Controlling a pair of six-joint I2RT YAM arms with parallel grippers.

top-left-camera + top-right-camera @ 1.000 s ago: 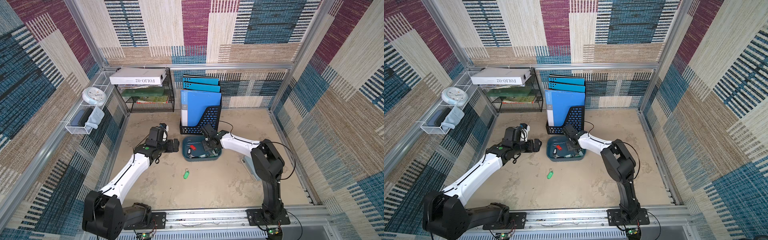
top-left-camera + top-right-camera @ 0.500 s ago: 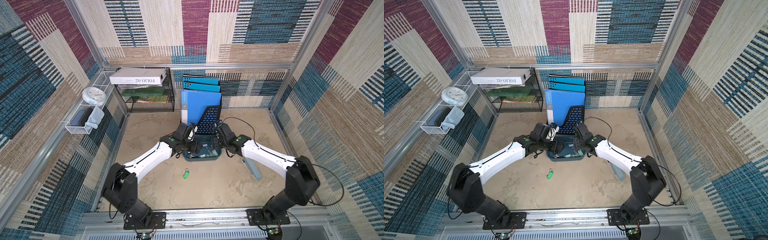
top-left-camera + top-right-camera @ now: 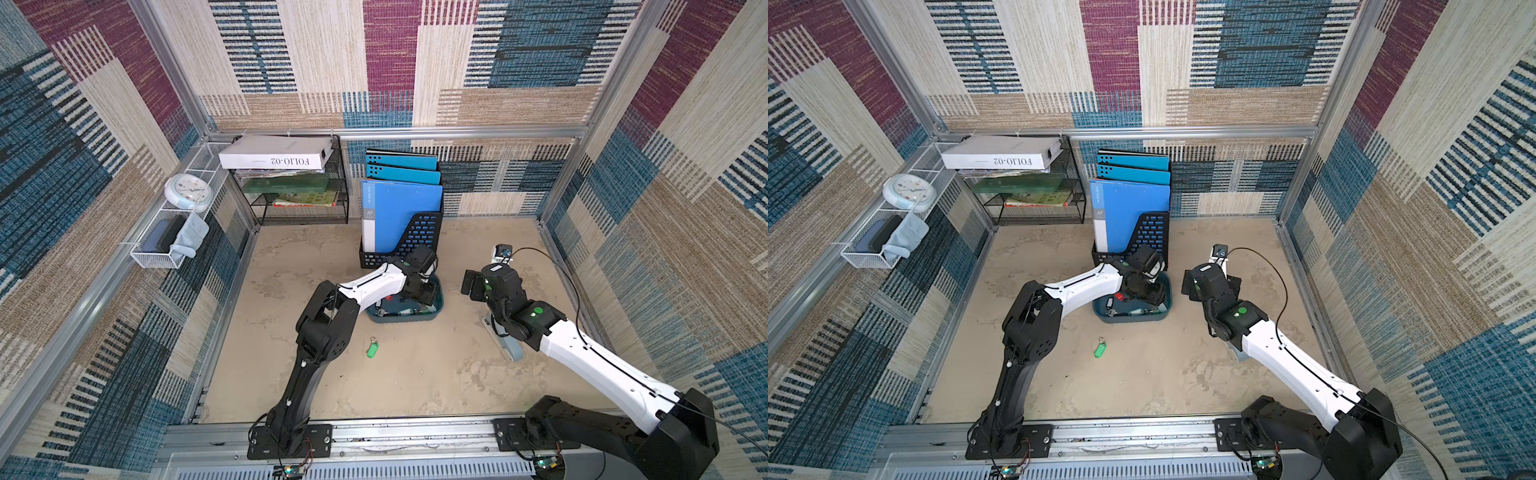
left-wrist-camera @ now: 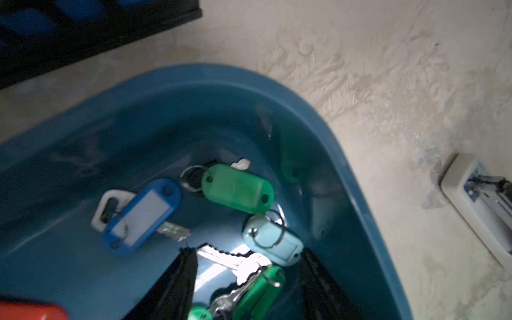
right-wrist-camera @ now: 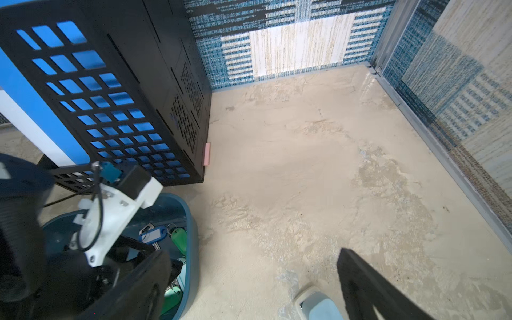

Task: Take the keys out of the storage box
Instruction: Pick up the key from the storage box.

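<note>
The storage box (image 3: pixel 405 320) (image 3: pixel 1133 321), a dark teal tray, lies on the floor in front of the file holder. The left wrist view shows keys inside it with a green tag (image 4: pixel 238 188), a blue tag (image 4: pixel 141 216), a pale blue tag (image 4: pixel 273 241) and a red tag (image 4: pixel 27 311). My left gripper (image 3: pixel 1148 293) (image 4: pixel 246 250) reaches down into the box, its jaws apart on either side of a green-tagged key bunch (image 4: pixel 260 291). One green-tagged key (image 3: pixel 372 347) lies on the floor in front of the box. To the right of the box, my right gripper (image 3: pixel 1212 287) (image 5: pixel 249 288) hangs wide open and holds nothing.
A black file holder (image 3: pixel 401 232) with blue folders stands right behind the box. A wire mesh rack (image 3: pixel 299 195) fills the back left corner. A pale blue and white stapler-like object (image 3: pixel 509 345) (image 5: pixel 315 304) lies under my right arm. A wire basket (image 3: pixel 166 245) hangs on the left wall.
My left arm swung from left of the box into it, and its jaws have narrowed. My right gripper came out of the box, moved right and opened.
</note>
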